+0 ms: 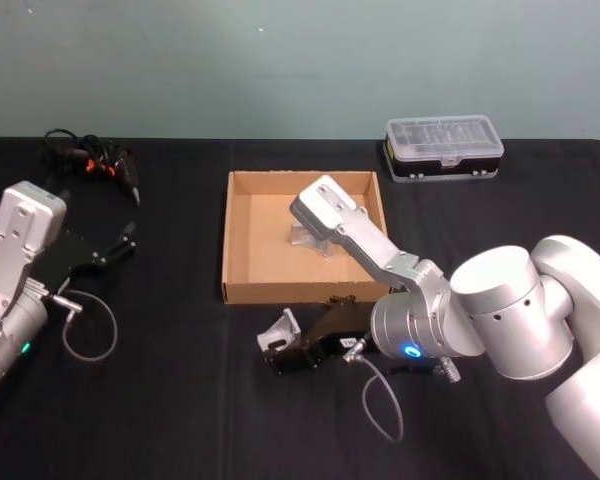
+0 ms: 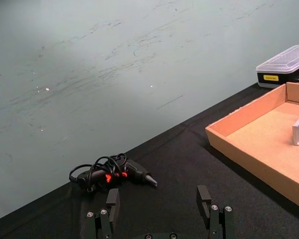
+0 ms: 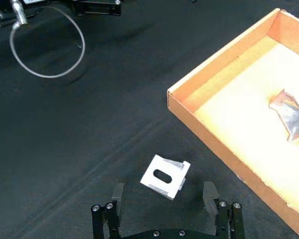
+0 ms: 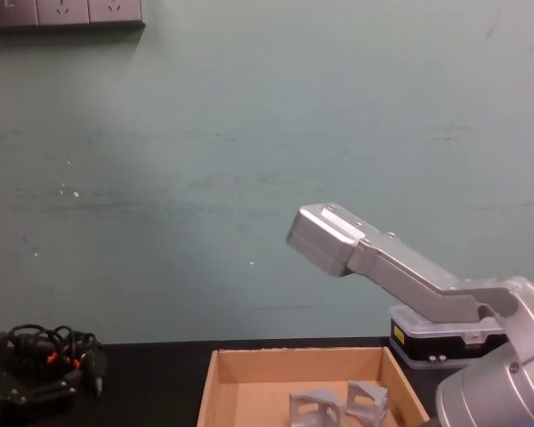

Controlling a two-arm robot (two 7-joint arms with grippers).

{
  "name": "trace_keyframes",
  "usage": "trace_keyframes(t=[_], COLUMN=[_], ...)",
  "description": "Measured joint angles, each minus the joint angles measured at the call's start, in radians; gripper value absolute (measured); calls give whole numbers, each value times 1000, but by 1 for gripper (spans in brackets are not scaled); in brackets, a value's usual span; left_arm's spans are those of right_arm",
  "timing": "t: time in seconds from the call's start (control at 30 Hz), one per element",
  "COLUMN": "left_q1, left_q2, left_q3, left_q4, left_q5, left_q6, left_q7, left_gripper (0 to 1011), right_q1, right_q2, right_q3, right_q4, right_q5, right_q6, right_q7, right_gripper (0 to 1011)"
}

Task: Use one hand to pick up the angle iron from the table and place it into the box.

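Observation:
A small silver angle iron (image 1: 282, 328) with a slotted hole lies on the black table (image 1: 180, 400), just in front of the box's near wall. My right gripper (image 1: 288, 350) hovers low over it, open. In the right wrist view the angle iron (image 3: 165, 176) sits between the two fingertips of the gripper (image 3: 163, 195), untouched. The tan cardboard box (image 1: 265, 230) stands at the table's middle. Two other silver brackets (image 4: 313, 406) (image 4: 367, 398) rest inside it. My left gripper (image 2: 158, 201) is parked open at the far left.
A clear-lidded black case (image 1: 443, 147) stands behind the box to the right. A black tool with orange marks and a coiled cord (image 1: 92, 163) lies at the back left. Loose cable loops (image 1: 90, 330) hang off both wrists.

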Motion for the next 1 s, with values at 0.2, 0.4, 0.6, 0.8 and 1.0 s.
trace_keyframes(t=[0.2, 0.4, 0.6, 0.8, 1.0], left_q1=[0, 0, 0, 0, 0], left_q2=[0, 0, 0, 0, 0], left_q3=[0, 0, 0, 0, 0], left_q4=[0, 0, 0, 0, 0], left_q5=[0, 0, 0, 0, 0], left_q6=[0, 0, 0, 0, 0], left_q7=[0, 0, 0, 0, 0], left_gripper=[1011, 1011, 1012, 1011, 1012], right_q1=[1, 2, 2, 2, 2], right_q2=[-1, -1, 0, 0, 1], right_q3=[-2, -2, -2, -2, -2], right_q4=[4, 3, 3, 2, 2], right_q5=[-9, -7, -5, -4, -4], right_q6=[-2, -2, -3, -2, -2], right_q7=[0, 1, 1, 1, 1], right_gripper=[1003, 920, 769, 572, 367])
